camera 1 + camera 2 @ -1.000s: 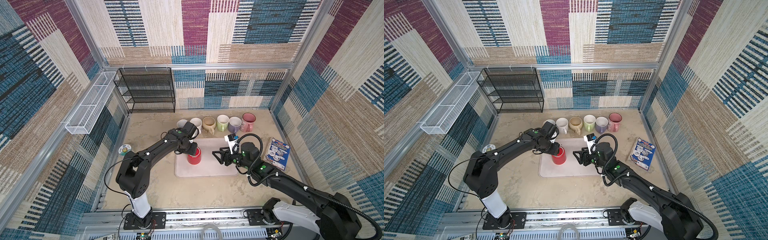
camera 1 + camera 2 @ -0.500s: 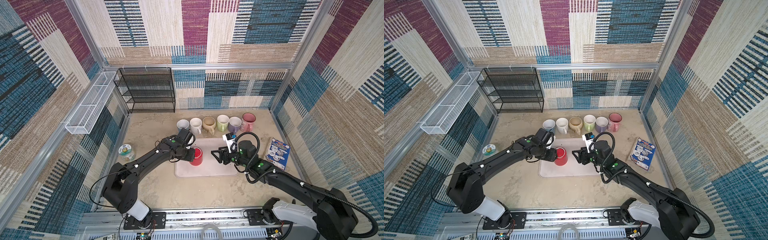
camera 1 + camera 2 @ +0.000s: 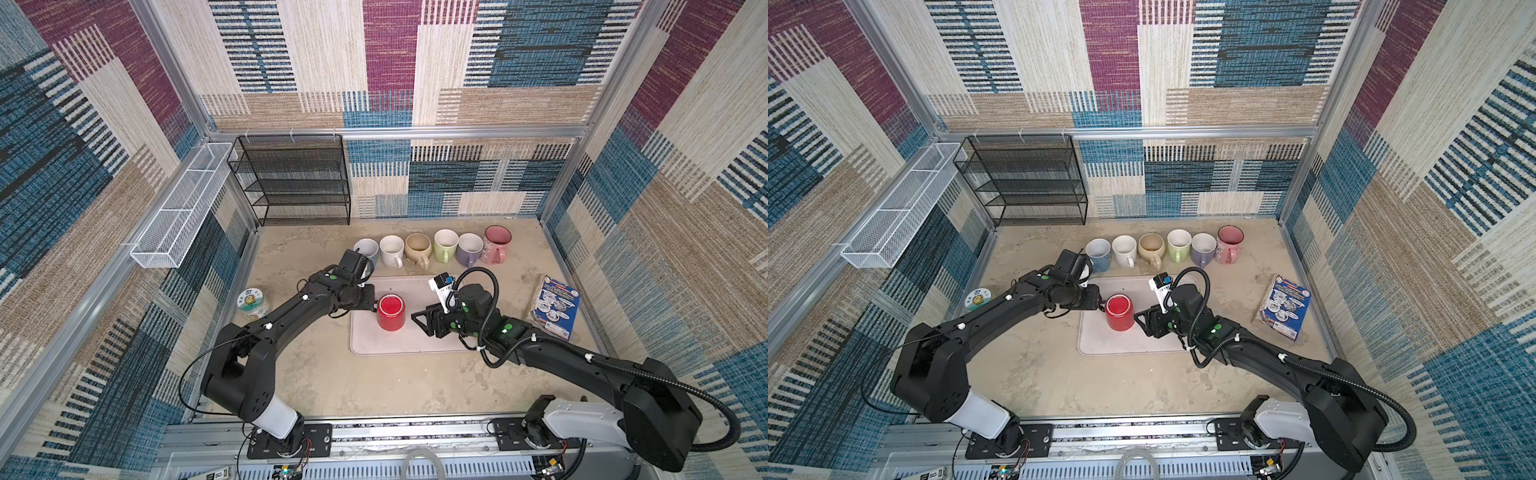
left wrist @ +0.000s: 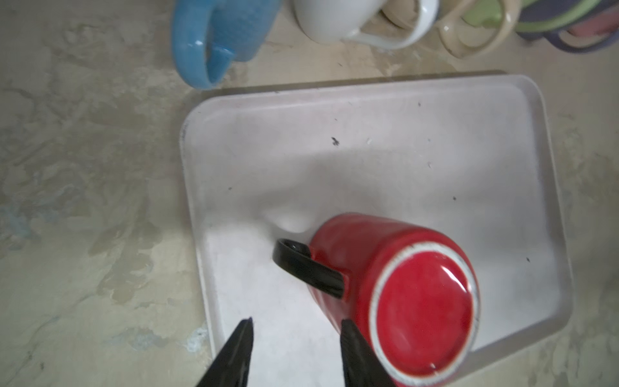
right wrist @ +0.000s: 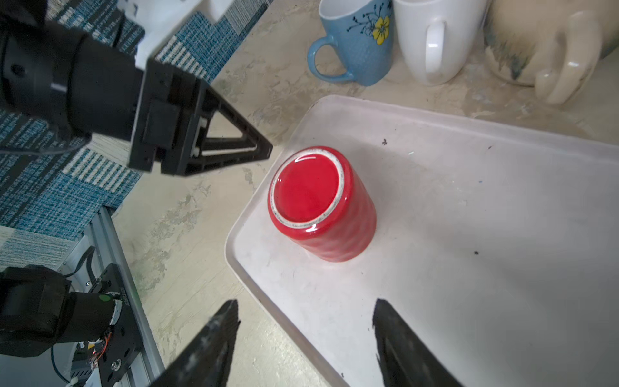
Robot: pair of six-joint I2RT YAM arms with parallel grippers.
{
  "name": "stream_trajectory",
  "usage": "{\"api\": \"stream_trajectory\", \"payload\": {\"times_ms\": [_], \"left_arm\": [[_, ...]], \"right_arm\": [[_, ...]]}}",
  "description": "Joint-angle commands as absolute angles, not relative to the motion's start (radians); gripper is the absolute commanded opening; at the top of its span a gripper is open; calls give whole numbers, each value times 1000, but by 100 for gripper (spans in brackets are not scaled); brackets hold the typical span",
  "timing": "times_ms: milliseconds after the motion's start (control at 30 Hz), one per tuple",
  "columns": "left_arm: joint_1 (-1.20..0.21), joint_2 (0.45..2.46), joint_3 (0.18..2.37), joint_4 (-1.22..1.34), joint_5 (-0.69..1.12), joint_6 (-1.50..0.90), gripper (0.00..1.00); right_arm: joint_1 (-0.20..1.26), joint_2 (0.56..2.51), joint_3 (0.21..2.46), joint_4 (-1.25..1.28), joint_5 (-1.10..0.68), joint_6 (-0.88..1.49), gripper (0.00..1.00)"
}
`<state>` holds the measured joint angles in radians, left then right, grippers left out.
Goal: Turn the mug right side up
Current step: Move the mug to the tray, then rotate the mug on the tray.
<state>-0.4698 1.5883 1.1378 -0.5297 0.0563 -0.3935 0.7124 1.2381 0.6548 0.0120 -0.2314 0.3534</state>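
Stretching low, left arm (image 3: 291, 311) and right arm (image 3: 561, 353) flank mug (image 3: 391, 311) (inverted).

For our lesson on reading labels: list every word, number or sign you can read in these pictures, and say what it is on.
No text can be read for certain.
Blue packet: cover print too small.
Round lid: label blurred.
White tag with a blue patch: marks too small.
Blue mug: a yellow flower, no words.
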Motion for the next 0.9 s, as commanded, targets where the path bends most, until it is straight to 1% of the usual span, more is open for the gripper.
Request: {"api": "stream_trajectory", "payload": {"times_ms": [0, 133, 300, 433, 533, 633, 867], "left_arm": [[-462, 1647, 1181, -476, 97, -409, 44], [-453, 1743, 1238, -486, 106, -405, 39], [-445, 1807, 1243, -451, 111, -417, 37], [-445, 1836, 1234, -442, 126, -414, 29], [-444, 1835, 1207, -428, 127, -414, 25], [-446, 1822, 1179, -423, 133, -418, 22], [-465, 1736, 1062, -367, 158, -452, 20]], "right_arm": [[731, 1255, 643, 35, -218, 388, 64], [748, 1276, 625, 57, -216, 412, 64], [761, 1305, 591, 111, -239, 446, 64], [764, 1355, 592, 145, -277, 463, 64], [763, 1384, 603, 160, -297, 471, 64], [763, 1408, 624, 151, -275, 472, 64], [761, 1489, 699, 101, -196, 469, 63]]}}
